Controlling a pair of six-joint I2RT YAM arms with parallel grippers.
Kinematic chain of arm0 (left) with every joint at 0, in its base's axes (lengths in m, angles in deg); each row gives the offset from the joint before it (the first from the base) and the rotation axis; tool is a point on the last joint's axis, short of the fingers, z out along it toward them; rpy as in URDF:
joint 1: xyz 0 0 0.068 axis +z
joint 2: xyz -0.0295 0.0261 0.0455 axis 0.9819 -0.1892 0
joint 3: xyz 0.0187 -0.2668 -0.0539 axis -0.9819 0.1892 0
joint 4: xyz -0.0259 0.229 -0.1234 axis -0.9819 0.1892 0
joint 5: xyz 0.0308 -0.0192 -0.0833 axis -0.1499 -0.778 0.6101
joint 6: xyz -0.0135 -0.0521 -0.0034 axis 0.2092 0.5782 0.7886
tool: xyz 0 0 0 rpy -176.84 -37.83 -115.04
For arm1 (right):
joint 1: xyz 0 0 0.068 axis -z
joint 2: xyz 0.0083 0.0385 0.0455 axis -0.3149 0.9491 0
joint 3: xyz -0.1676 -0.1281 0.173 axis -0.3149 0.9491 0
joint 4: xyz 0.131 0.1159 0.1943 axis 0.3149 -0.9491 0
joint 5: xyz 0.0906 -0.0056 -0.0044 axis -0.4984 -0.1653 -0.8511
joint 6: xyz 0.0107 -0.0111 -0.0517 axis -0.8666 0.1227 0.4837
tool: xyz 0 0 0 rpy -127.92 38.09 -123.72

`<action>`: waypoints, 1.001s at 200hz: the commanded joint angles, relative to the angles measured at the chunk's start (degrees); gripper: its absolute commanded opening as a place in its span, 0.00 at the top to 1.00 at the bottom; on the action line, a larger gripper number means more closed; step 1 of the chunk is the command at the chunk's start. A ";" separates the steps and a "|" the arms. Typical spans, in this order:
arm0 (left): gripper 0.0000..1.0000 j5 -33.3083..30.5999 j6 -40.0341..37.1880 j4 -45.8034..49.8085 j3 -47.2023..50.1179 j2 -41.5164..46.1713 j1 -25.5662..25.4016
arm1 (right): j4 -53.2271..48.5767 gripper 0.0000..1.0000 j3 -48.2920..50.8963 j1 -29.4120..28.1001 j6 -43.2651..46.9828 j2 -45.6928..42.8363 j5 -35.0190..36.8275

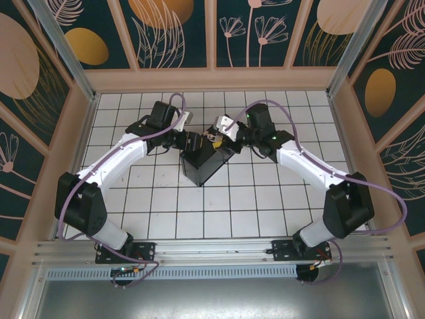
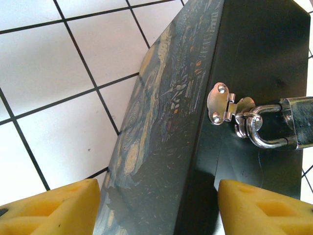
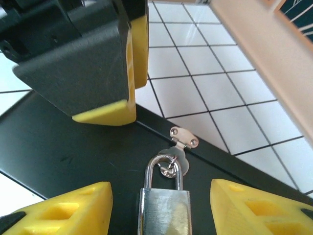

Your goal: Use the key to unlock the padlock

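The black box with the swirling painted lid (image 2: 161, 122) sits on the white gridded worktop (image 2: 58, 98). My left pincer (image 2: 157, 208) straddles the box's edge where the lid meets the black side. Its yellow fingers (image 2: 49, 210) are spread with the box between them, and I cannot tell whether they squeeze it. The small silver metal padlock (image 3: 164, 215) rests against the box's black face, its shackle hooked through the box's silver hasp (image 3: 182, 139). My right pincer (image 3: 160, 188) gapes wide, one finger on each side of the padlock and neither touching it.
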 commanded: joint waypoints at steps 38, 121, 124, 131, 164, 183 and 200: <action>0.35 -0.30 -1.20 1.54 0.55 -0.42 0.07 | -5.63 0.43 -1.26 2.37 -3.32 2.20 -1.16; 0.36 1.09 -0.80 0.55 1.23 0.14 -0.05 | -10.55 0.65 -5.02 3.13 -7.40 4.77 -6.41; 0.36 1.18 -0.75 0.52 1.37 0.31 -0.02 | -10.87 0.67 -5.51 3.18 -8.28 4.90 -6.53; 0.36 1.15 -0.50 0.05 1.74 0.77 -0.21 | -11.66 0.69 -6.61 3.50 -10.65 5.47 -7.15; 0.36 0.44 -0.06 -1.34 3.72 3.09 -0.55 | -11.16 0.74 -8.13 4.66 -27.74 5.77 -14.41; 0.36 0.13 0.22 -1.98 4.49 3.83 -0.59 | -7.72 0.79 -6.55 5.27 -41.06 5.58 -15.96; 0.36 0.00 0.25 -2.33 4.70 4.47 -0.72 | -0.85 0.80 -3.13 5.42 -56.45 4.87 -18.91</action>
